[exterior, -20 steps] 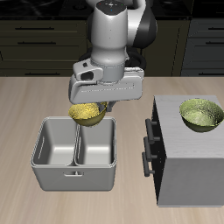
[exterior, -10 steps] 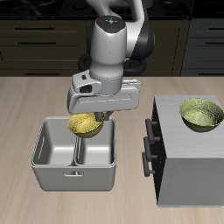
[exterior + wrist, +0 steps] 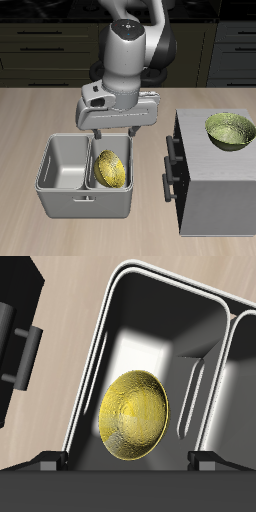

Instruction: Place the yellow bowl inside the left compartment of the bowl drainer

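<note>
A glossy yellow bowl (image 3: 110,169) with mottled inside lies in the grey drainer (image 3: 62,190) on a pale wood-grain bench (image 3: 30,120), beside a grey cabinet (image 3: 215,195) with dark handles.

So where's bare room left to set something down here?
The bowl drainer compartment beside the yellow bowl holds nothing. Bare table lies ahead of the drainer and between it and the cabinet. Above the bowl it's crowded by the open claw.

Glossy white-grey arm (image 3: 128,55) with dark joint sections, pale boxy gripper (image 3: 112,128), thin dark fingers (image 3: 96,133)
</note>
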Robot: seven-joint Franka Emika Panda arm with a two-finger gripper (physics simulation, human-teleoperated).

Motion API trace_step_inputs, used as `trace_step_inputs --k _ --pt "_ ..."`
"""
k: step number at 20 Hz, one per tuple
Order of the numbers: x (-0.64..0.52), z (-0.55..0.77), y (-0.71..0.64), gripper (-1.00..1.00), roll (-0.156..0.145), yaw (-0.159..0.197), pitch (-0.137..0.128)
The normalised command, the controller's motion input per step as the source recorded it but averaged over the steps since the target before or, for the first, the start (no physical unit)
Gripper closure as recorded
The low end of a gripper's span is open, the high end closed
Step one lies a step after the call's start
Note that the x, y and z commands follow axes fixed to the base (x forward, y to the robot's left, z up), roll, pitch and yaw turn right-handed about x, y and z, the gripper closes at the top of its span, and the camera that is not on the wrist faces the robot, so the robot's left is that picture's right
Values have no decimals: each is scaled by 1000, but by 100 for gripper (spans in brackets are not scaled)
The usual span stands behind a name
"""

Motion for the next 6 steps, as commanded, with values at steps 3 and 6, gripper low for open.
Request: trace_step_inputs --k 3,6 --pt "-45 -9 -14 -100 -7 6 3" --pt "-15 34 -5 -100 -3 4 -4"
